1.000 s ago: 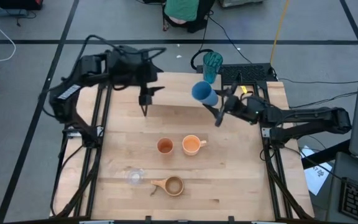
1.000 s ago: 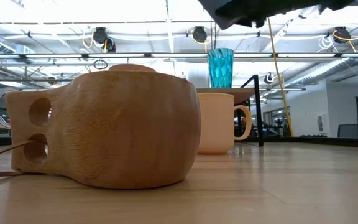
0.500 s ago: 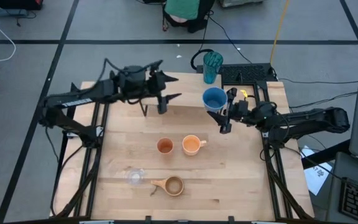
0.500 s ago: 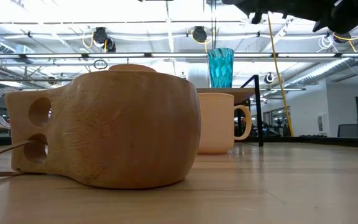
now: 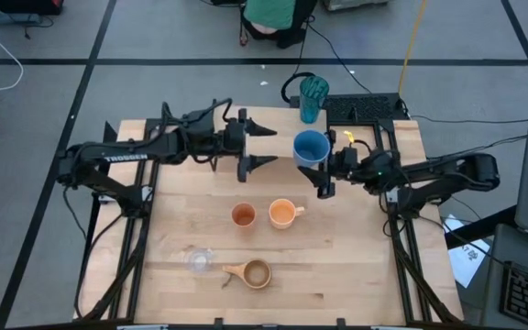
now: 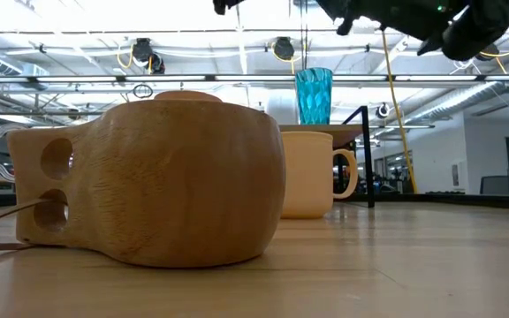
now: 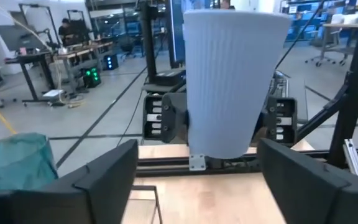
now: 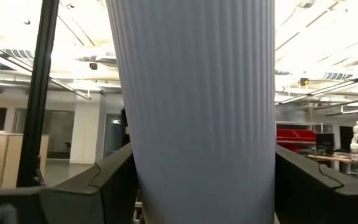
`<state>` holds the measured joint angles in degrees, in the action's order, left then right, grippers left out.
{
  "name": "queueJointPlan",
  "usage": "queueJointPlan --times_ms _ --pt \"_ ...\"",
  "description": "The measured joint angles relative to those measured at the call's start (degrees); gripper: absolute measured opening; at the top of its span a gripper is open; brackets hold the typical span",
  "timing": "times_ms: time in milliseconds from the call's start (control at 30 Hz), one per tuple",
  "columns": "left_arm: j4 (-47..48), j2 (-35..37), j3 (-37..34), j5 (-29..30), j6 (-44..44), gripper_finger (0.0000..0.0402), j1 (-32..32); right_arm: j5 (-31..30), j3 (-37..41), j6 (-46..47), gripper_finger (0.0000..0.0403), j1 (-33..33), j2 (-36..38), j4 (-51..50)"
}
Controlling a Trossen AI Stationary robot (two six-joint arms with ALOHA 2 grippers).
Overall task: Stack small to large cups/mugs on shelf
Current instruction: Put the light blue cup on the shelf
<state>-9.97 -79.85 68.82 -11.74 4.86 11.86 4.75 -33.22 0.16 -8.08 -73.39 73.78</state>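
Note:
The blue cup [image 5: 312,148], ribbed on its wall, is upright in the air over the table's far middle, held in my right gripper [image 5: 324,163]. My left gripper [image 5: 269,146] is open, level, facing the cup from its left and a short way off. In the left wrist view the cup [image 7: 235,81] shows between and beyond my left fingers. The teal tumbler [image 5: 313,96] stands on the shelf [image 6: 325,129] at the table's far edge. The orange-brown tumbler [image 5: 243,215], the orange mug [image 5: 284,214], the clear glass [image 5: 198,260] and the wooden cup [image 5: 253,273] stand on the table. My right gripper pinches the blue cup's side wall, on its lower half [image 7: 197,124], between its two fingers [image 7: 163,118]. The fingers come level from the table's right side. The cup stands upright, mouth up, lifted clear of the table.
The wooden cup [image 6: 157,177] fills the low view's front, with the mug [image 6: 312,172] behind it. A black frame [image 5: 365,105] sits at the table's far right edge. A person [image 5: 273,14] is beyond the far edge.
My left gripper has gone toward the table's right edge, toward the blue cup, and has turned from pointing down to level. My right gripper has turned the cup from tilted to upright and has shifted it a little toward the near edge.

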Motion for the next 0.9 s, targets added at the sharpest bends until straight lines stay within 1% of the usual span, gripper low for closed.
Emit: queueJointPlan --times_ms 100,167,233,533,733,900 --pt "-2.07 -0.02 -1.05 0.24 -1.13 0.0377 -0.77 0.06 -1.80 0.11 0.0277 0.00 -2.40 -0.09" --pt "-3.49 0.00 -1.61 2.02 -1.80 0.0394 -1.43 0.07 -3.05 -0.22 0.0277 0.00 -3.99 -0.08" --pt "-3.63 0.00 -1.75 3.59 -2.07 0.0393 -2.08 0.06 -4.12 -0.48 0.0277 0.00 -5.27 -0.07" --pt "-3.81 0.00 -1.75 4.50 -0.79 0.0398 -4.22 0.07 -7.82 -1.25 0.0277 -0.15 -9.60 -0.28" --pt "-4.39 -1.61 -1.77 9.61 -0.87 0.0400 -4.03 -0.02 -9.37 -1.33 0.0277 -0.22 -11.54 -0.46" --pt "-10.11 -4.24 -1.75 6.93 0.66 0.0400 -3.88 0.05 -10.80 -1.76 0.0277 -0.17 -11.82 -2.83"
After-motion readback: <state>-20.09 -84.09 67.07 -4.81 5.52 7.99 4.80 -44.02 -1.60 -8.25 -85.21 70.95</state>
